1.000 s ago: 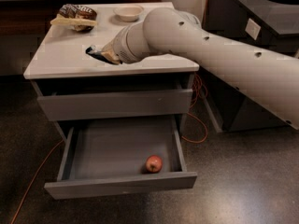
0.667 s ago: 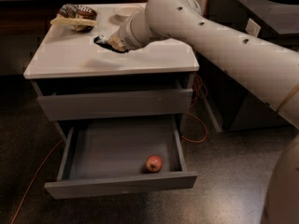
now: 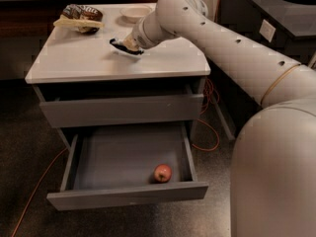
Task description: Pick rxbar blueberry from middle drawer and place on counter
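The rxbar blueberry (image 3: 121, 47), dark with a white end, is at the tip of my gripper (image 3: 128, 45), low over the middle of the counter (image 3: 74, 63). My gripper is opening to let go of the bar, and the arm reaches in from the right. The bar is touching or just above the countertop; I cannot tell which. The middle drawer (image 3: 127, 195) is pulled wide open below, with a dark grey inside.
A small red apple (image 3: 162, 173) lies in the open drawer near its front right corner. A brown-and-white snack bag (image 3: 79, 18) and a pale shallow bowl (image 3: 136, 11) sit at the back of the counter. A black cabinet with a round hole (image 3: 291, 4) stands at the right. An orange cable (image 3: 210, 132) runs on the floor.
The gripper has moved with the bar from the counter's front left toward its middle and further back. The drawer and the apple have not moved.
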You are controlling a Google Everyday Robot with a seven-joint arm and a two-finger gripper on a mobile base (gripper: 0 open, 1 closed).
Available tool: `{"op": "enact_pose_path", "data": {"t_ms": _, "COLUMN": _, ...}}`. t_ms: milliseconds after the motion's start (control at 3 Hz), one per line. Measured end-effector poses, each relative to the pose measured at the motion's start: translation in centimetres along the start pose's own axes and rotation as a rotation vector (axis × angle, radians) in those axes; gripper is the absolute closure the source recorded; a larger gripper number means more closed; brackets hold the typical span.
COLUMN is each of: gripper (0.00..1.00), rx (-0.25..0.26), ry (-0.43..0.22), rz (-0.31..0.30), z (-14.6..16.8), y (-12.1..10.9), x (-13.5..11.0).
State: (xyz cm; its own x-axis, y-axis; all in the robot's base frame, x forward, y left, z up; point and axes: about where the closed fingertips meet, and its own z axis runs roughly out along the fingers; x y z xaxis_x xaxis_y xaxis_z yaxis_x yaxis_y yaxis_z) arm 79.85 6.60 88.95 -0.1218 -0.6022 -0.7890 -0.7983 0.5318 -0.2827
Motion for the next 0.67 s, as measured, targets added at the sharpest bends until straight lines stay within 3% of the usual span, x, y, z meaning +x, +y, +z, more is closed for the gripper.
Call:
{"op": "enact_pose_path", "data": {"t_ms": 333, "gripper": 0.24, "rx": -0.013, "ry": 0.017, "rz": 0.029, "z": 1.6, "y": -0.72, "x": 1.43}}
{"op": "enact_pose_path", "data": {"t_ms": 667, "gripper": 0.03, "rx": -0.016, "ry": 0.017, "rz": 0.027, "z": 1.69, "y": -0.47, "x": 1.36}}
